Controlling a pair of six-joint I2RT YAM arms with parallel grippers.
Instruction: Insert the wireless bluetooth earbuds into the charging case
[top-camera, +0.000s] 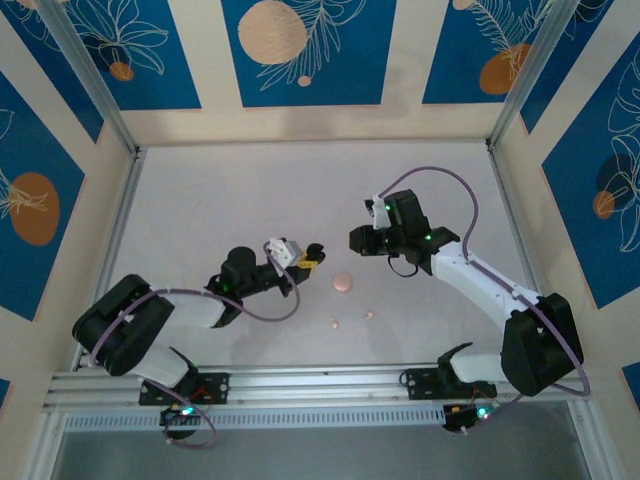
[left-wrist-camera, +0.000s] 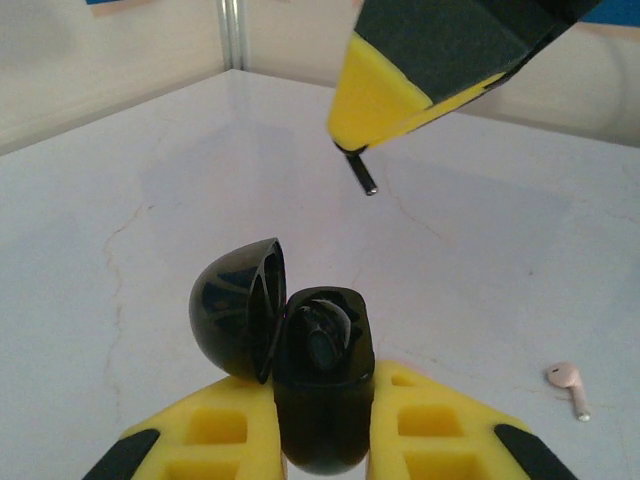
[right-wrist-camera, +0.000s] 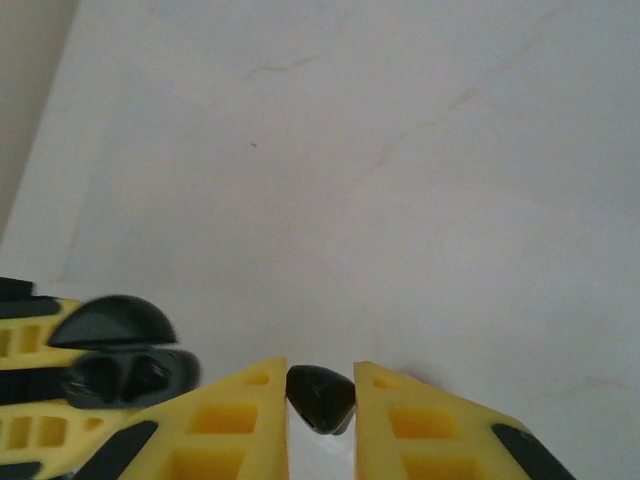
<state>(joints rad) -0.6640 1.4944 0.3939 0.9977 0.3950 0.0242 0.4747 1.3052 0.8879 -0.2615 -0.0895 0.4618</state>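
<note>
Left gripper (left-wrist-camera: 322, 425) clamped tight on glossy black egg-shaped charging case (left-wrist-camera: 322, 370). Domed hinged lid (left-wrist-camera: 238, 318) flipped open, mouth turned toward partner arm: held up as target, I'd say. Mid white bench (top-camera: 230, 200): round pale pink case (top-camera: 343, 283), pale pink earbud (top-camera: 334, 324) and second pink bud (top-camera: 369, 315) lying loose nearby. Right gripper (right-wrist-camera: 320, 385) pinched shut on small black stemmed earbud (right-wrist-camera: 320, 402), stem poking past fingertips. Hovers near open case, not touching; looks lined up for insertion.

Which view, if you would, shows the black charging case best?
Left wrist: the black charging case, lid open, sits between the jaws. Right wrist catches its side at the left edge; top external, a dark speck.
</note>
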